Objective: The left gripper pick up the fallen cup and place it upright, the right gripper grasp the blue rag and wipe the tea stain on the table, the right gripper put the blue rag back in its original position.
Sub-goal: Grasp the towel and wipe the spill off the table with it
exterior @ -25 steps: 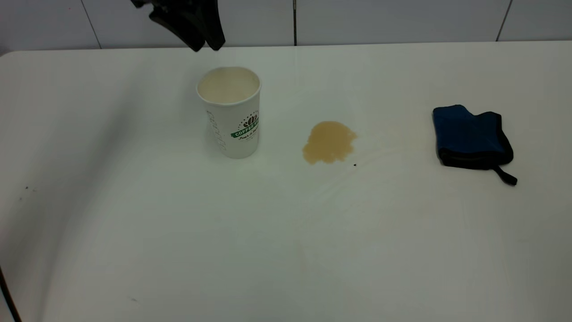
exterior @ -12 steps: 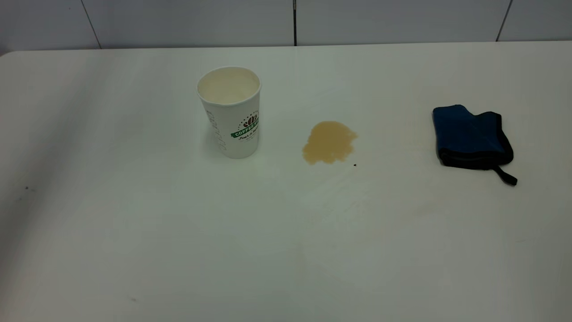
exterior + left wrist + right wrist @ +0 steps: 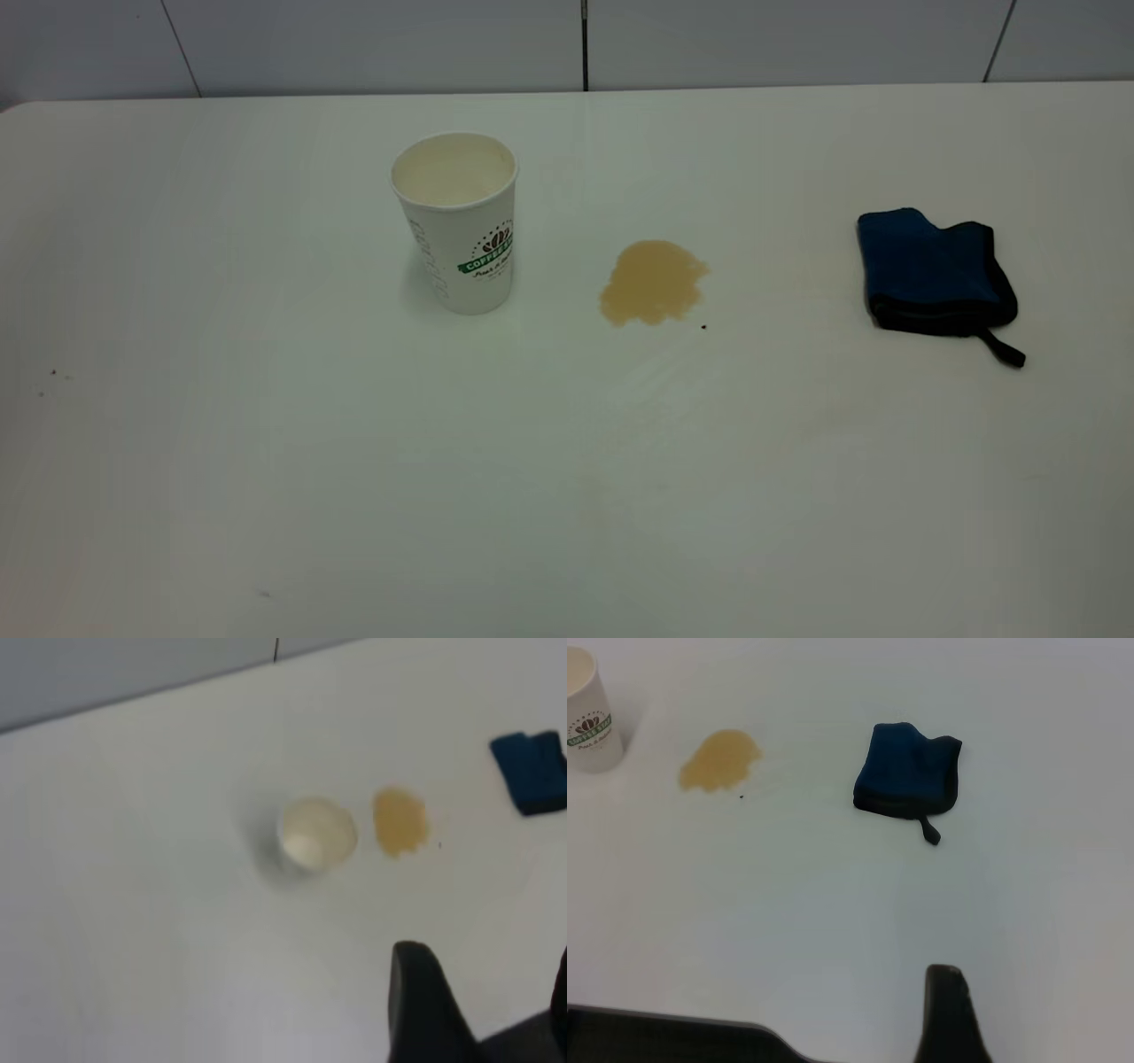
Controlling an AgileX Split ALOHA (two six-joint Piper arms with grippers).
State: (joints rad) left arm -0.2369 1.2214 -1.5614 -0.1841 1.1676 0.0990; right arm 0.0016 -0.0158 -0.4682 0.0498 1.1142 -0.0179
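The white paper cup (image 3: 456, 221) with the green COFFEE logo stands upright at the table's (image 3: 354, 461) back left, its cream inside showing. A tan tea stain (image 3: 653, 282) lies just right of it. The folded blue rag (image 3: 935, 270) rests flat at the right, loop tab toward the front. Neither gripper shows in the exterior view. In the left wrist view my left gripper (image 3: 489, 992) hangs open and empty, high above and well off the cup (image 3: 317, 833). My right gripper (image 3: 1041, 1019) is open with nothing in it, well short of the rag (image 3: 908, 771).
A tiny black speck (image 3: 703, 327) sits by the stain's front right edge. Faint streaks mark the tabletop in front of the stain. A grey tiled wall (image 3: 585, 40) runs behind the table's far edge. A dark bar (image 3: 664, 1036) crosses the right wrist view's corner.
The left gripper, which hung above and behind the cup a second ago, has withdrawn out of the exterior view. Its shadow on the table's left side has faded. Cup, stain and rag have not moved.
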